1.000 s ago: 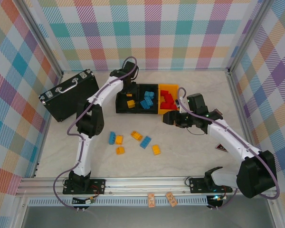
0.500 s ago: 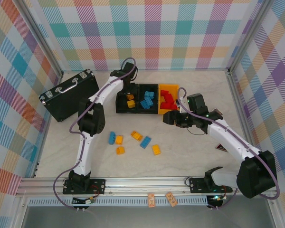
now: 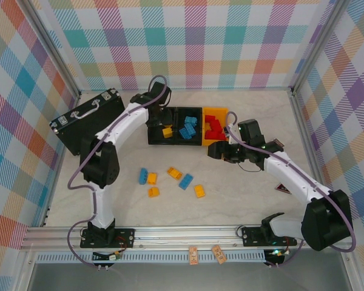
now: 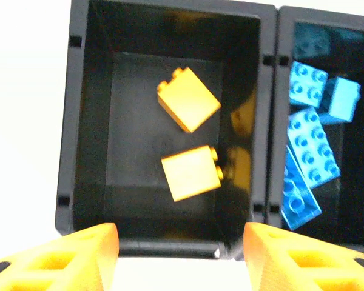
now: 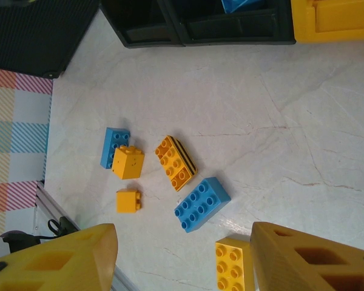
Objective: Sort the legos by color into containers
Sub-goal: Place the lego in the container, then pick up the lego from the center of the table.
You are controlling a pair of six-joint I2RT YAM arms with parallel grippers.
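nearest the bases, six loose legos lie on the pale marbled table (image 3: 242, 194), none binned yet: yellow brick (image 5: 233, 273), blue brick (image 5: 201, 204), striped orange brick (image 5: 176, 162), a small blue brick (image 5: 115, 147) right against a yellow cube (image 5: 128, 162), and a lone yellow cube (image 5: 128, 200) just beside them. all hard glossy plastic, boxy, studded tops.

right gripper (image 5: 182, 254) hovers above the table, jaws parted about halfway, nothing between them. judgement: the right arm is the nearer one for these. the yellow brick sits well to the bases' side of its fingers and the rest spread toward the left arm's side. the blue brick's long axis runs diagonal to the finger line, so a wrist turn looks needed before closing on it.

farther back, three containers stand in a touching row: left black bin (image 4: 79, 121) with two yellow-orange bricks (image 4: 188, 106), middle black bin (image 4: 355, 200) with blue bricks (image 4: 309, 145), orange-yellow bin (image 3: 217, 111) with red bricks (image 3: 212, 128). rigid smooth walls, shiny inside.

left gripper (image 4: 181, 245) is over the left black bin, jaws apart at a middling width, empty.

black case (image 3: 88, 120) with metal trim lies far left, apart from the bins.
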